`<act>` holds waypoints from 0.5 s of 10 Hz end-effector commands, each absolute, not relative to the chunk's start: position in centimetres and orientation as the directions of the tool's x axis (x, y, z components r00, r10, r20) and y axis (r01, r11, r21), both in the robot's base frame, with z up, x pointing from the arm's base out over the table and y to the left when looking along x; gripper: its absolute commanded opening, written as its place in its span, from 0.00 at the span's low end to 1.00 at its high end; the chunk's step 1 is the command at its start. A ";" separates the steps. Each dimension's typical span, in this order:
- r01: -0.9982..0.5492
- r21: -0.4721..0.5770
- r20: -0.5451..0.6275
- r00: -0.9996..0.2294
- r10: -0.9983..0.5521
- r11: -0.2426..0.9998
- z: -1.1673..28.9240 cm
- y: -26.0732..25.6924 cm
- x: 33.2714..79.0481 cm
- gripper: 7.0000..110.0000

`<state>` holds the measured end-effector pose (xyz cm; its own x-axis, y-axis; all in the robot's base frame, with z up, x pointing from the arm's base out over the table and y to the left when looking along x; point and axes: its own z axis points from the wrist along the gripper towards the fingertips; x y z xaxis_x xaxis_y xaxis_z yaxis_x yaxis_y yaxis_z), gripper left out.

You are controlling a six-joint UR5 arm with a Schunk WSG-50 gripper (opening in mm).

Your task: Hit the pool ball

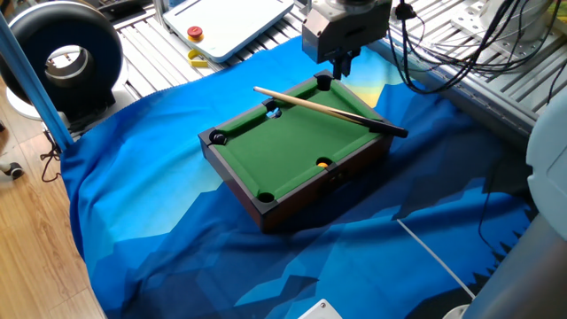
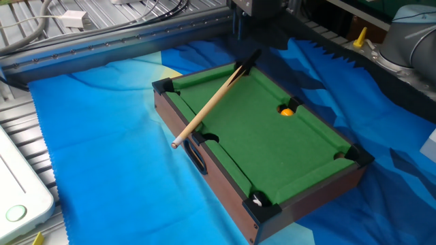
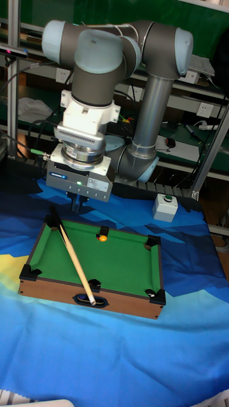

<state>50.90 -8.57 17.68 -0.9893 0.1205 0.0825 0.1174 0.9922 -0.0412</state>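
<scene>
A robotics lab: aluminium-profile frames [image 1: 496, 71], loose cables [image 1: 443, 44], an emergency-stop box [image 3: 165, 206] and wall sockets [image 3: 205, 109].

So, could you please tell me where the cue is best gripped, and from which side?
Probably the cue near its dark butt, from above: it lies diagonally across the pool table, propped on the rails, so the jaws could straddle the thin shaft crosswise there. The gripper hovers by that end.

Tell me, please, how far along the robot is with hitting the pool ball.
Nothing looks done: the cue lies untouched across the pool table. In hand: the end effector hovers above the table, clear of the cue. Left: grasping the cue and striking; I can make out the orange pool ball at a side pocket.
</scene>
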 end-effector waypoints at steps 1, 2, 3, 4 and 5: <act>0.055 -0.050 0.068 -0.996 0.058 0.997 17.9 -8.3 51.5 0.00; 0.066 -0.048 0.063 -0.996 0.069 0.997 17.9 -8.4 51.6 0.00; 0.069 -0.043 0.061 -0.996 0.071 0.997 17.8 -8.5 51.6 0.00; 0.075 -0.031 0.053 -0.996 0.076 0.997 17.8 -8.3 51.9 0.00; 0.076 -0.021 0.049 -0.996 0.077 0.997 17.8 -8.0 52.0 0.00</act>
